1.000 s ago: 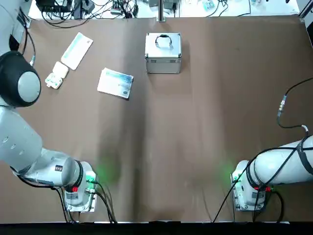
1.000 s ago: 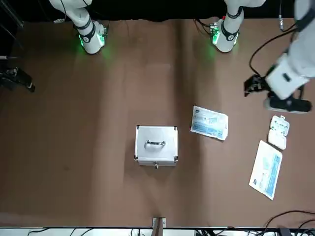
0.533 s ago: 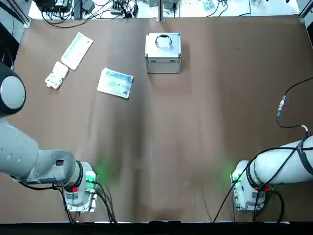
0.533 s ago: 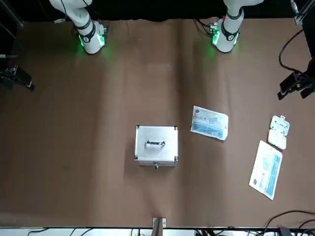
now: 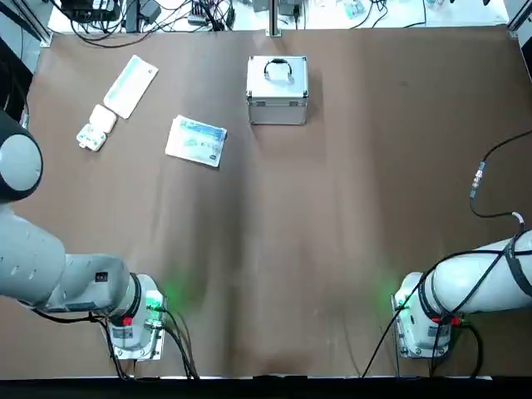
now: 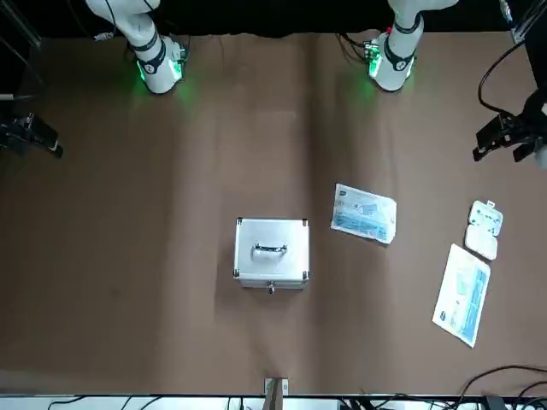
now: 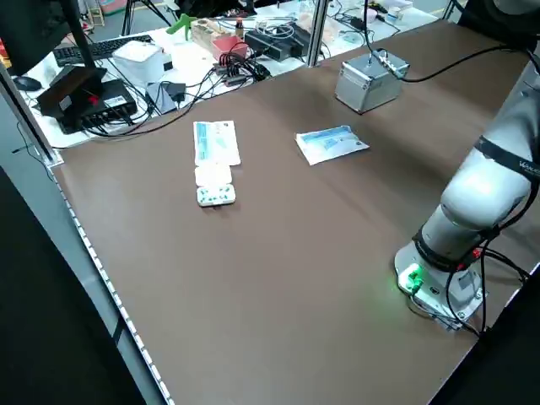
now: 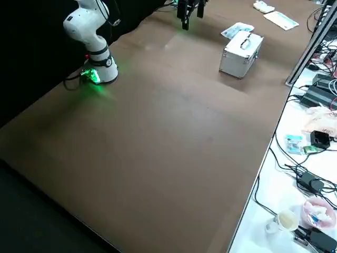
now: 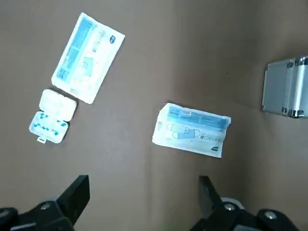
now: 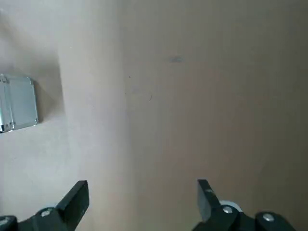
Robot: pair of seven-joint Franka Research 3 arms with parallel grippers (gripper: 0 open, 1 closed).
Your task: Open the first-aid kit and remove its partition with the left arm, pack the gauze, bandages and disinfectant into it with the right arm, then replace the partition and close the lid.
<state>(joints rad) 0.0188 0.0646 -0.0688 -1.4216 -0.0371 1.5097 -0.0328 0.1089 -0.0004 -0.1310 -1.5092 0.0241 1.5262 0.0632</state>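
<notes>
First-aid kit [image 7: 371,82] (lid shut) at table's [image 7: 278,270] far end.

Left arm [image 5: 50,278]: white links, dark grey round joint cap. Right arm [image 5: 490,283]: white links, thin black cable with silver plug. Both bases lit green.

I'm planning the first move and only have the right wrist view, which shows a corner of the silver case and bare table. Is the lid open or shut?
Observer: The lid of the first-aid kit is shut, its loop handle on top.
Operator: Where are the supplies?
Observer: On the robot's left of the kit: a blue-white packet nearest, then a white plastic case and a long flat packet.
Operator: And the left gripper?
Observer: The left gripper is open, above the table near its left edge, on the robot's side of the plastic case.
</notes>
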